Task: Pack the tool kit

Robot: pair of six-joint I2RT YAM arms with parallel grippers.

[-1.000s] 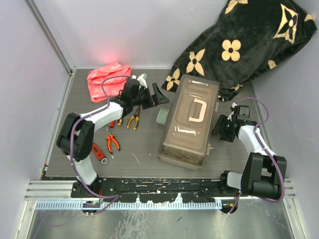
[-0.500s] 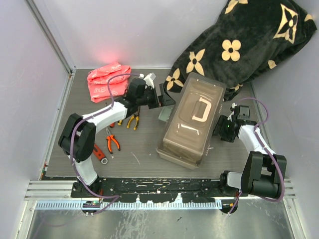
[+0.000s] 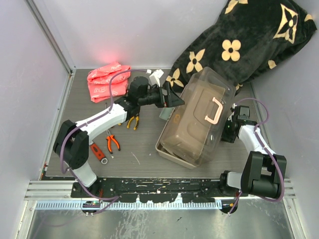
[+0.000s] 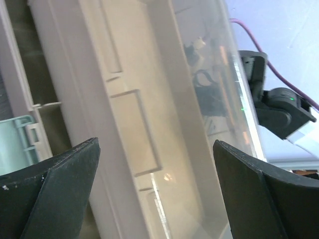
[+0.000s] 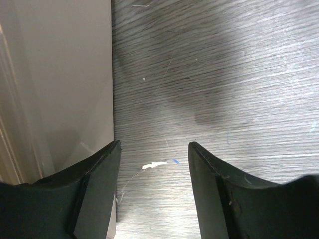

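Two end effectors are placed beside the tilted toolbox [image 3: 194,127].
Left end effector [image 3: 173,98] is spread wide; right end effector [image 5: 154,147] is held half-open, empty.

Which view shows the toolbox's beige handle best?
The top external view: the beige handle shows whole on the lid of the toolbox. The left wrist view fills with the box's translucent wall, no handle to be made out. The right wrist view catches only one edge of the box.
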